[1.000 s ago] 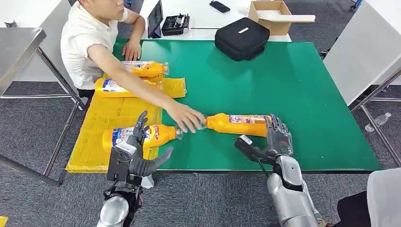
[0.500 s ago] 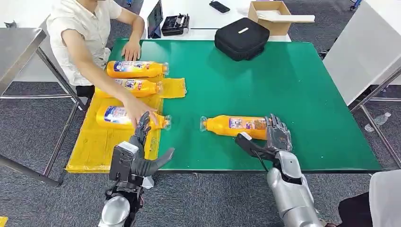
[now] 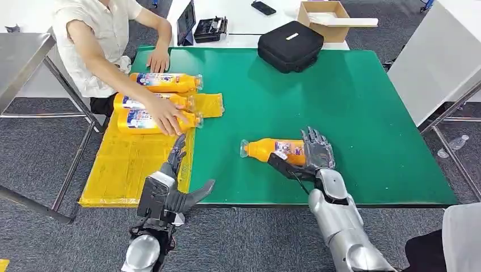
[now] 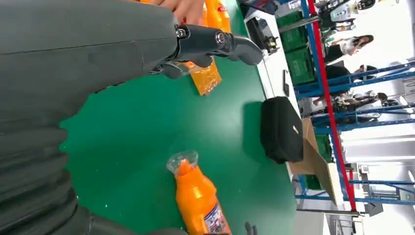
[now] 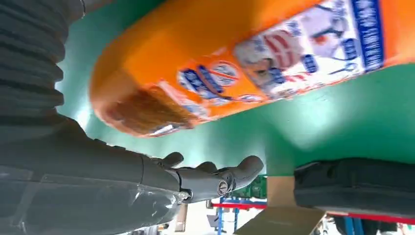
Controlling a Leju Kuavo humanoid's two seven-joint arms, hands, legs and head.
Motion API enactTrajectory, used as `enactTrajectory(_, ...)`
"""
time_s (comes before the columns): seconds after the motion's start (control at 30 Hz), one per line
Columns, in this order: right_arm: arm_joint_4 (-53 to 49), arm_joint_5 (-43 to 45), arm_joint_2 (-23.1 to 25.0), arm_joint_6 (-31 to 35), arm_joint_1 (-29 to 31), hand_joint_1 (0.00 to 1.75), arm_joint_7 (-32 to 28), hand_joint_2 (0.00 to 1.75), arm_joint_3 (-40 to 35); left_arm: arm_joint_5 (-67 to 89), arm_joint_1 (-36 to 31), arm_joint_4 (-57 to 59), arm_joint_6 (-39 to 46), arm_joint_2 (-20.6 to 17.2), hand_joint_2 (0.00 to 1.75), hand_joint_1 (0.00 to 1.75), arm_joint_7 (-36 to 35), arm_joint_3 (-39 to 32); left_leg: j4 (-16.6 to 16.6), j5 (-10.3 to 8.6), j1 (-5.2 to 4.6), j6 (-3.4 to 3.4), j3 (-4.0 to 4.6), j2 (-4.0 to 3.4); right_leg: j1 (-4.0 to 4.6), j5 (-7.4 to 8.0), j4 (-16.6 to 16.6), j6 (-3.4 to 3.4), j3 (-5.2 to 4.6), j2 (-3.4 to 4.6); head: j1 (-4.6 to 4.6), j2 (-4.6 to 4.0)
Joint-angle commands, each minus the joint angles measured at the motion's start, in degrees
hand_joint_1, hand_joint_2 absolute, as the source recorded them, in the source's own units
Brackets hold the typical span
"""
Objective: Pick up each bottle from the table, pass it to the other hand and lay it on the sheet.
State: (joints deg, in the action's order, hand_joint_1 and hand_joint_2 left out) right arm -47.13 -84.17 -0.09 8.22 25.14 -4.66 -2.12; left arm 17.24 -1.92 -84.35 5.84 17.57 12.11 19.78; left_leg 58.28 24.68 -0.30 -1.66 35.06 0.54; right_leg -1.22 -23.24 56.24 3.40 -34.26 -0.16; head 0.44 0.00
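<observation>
A bottle is lain on the table, between the spread fingers and thumb of the right hand, not yet gripped. The left hand is held open, well apart. The round bottle could be rolled away if closed on off-centre.

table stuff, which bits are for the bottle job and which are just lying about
For the job:
orange bottle on the green mat
three orange bottles on the sheet
yellow sheet
right hand
left hand

Lying about:
black bag
cardboard box
phone
</observation>
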Motion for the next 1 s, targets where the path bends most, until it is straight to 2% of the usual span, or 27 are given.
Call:
enactTrajectory(0.03, 8.31, 0.22, 1.1, -0.5, 6.14, 0.0, -0.39, 1.75, -2.96, 0.5, -0.44, 3.26, 0.25, 2.43, 1.75, 0.0, 0.34, 1.87, 0.02, 0.12, 0.05, 0.09, -0.18, -0.18, 0.06, -0.06, 0.02, -0.14, 0.14, 0.16, 0.0, 0.0)
enactTrajectory(0.47, 10.45, 1.46, 0.79, -0.61, 6.83, 0.0, -0.58, 1.75, -2.64, 0.34, -0.82, 4.19, 0.18, 2.43, 1.75, 0.0, 0.44, 1.96, 0.02, 0.1, 0.06, 0.08, -0.2, -0.07, 0.08, -0.07, -0.02, -0.12, 0.21, 0.04, 0.02, 0.0)
enactTrajectory(0.7, 17.75, 0.71, -1.06, -4.47, 9.1, 0.0, 3.92, 1.75, -1.55, 0.33, -1.13, 4.98, -0.01, 2.43, 1.75, 0.0, 0.38, 1.61, -0.02, 0.05, 0.03, 0.06, -0.16, 0.0, 0.04, -0.05, -0.03, -0.1, 0.17, -0.03, 0.0, 0.0)
enactTrajectory(0.87, 22.01, -1.67, -2.36, -9.71, 10.37, 0.0, 8.23, 1.75, -0.17, 0.39, -1.38, 5.6, -0.17, 2.43, 1.75, 0.0, 0.28, 1.66, -0.01, 0.07, 0.06, 0.07, -0.25, 0.05, 0.07, -0.07, -0.07, -0.12, 0.28, -0.09, 0.0, 0.0)
enactTrajectory(0.93, 22.9, -2.52, -2.83, -11.18, 10.46, 0.38, 9.74, 1.75, 0.83, 0.49, -1.43, 5.74, -0.29, 2.43, 1.75, 0.0, 0.11, 1.54, -0.01, 0.06, 0.1, 0.08, -0.33, 0.14, 0.11, -0.09, -0.11, -0.14, 0.38, -0.19, 0.02, 0.0)
enactTrajectory(0.97, 23.26, -2.84, -3.2, -11.69, 10.46, 0.49, 10.01, 1.75, 0.95, 0.51, -1.51, 5.83, -0.31, 2.43, 1.75, 0.0, 0.09, 1.51, -0.03, 0.04, 0.07, 0.06, -0.34, 0.15, 0.09, -0.07, -0.12, -0.11, 0.38, -0.18, 0.0, 0.0)
enactTrajectory(1.0, 23.37, -2.88, -3.27, -11.7, 10.38, 0.91, 9.94, 1.75, 1.38, 0.51, -1.56, 5.87, -0.33, 2.43, 1.75, 0.0, 0.09, 1.5, -0.02, 0.05, 0.07, 0.06, -0.38, 0.13, 0.09, -0.07, -0.12, -0.11, 0.4, -0.16, 0.0, 0.0)
